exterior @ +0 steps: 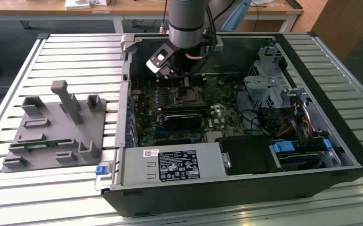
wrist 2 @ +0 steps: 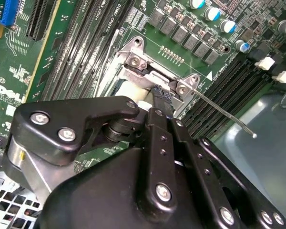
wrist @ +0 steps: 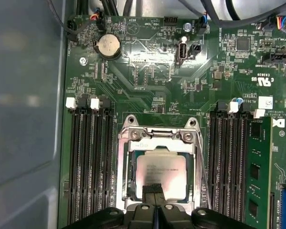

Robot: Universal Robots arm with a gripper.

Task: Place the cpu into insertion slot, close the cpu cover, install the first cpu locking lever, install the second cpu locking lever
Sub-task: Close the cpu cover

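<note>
The cpu (wrist: 159, 167) lies in the insertion slot (exterior: 184, 96) on the green board, its pale face showing through the window of the silver cpu cover (wrist: 157, 142), which lies down over it. My gripper (wrist: 155, 190) is shut with nothing between its fingers. The tips rest at the middle of one edge of the cover. In the second wrist view the fingertips (wrist 2: 162, 95) touch the cover's silver edge beside a screw. A thin silver locking lever (wrist 2: 224, 112) sticks out from the socket corner, its end free above the memory slots. In the exterior view the gripper (exterior: 180, 81) hangs just over the slot.
Black memory slots (wrist: 90, 162) flank the socket, and one green memory stick (wrist: 255, 167) stands in a slot. The case holds a black block with a grille (exterior: 184, 120), a power supply (exterior: 168, 165) and a drive cage (exterior: 275, 84). A grey fixture plate (exterior: 55, 127) lies at the exterior view's left.
</note>
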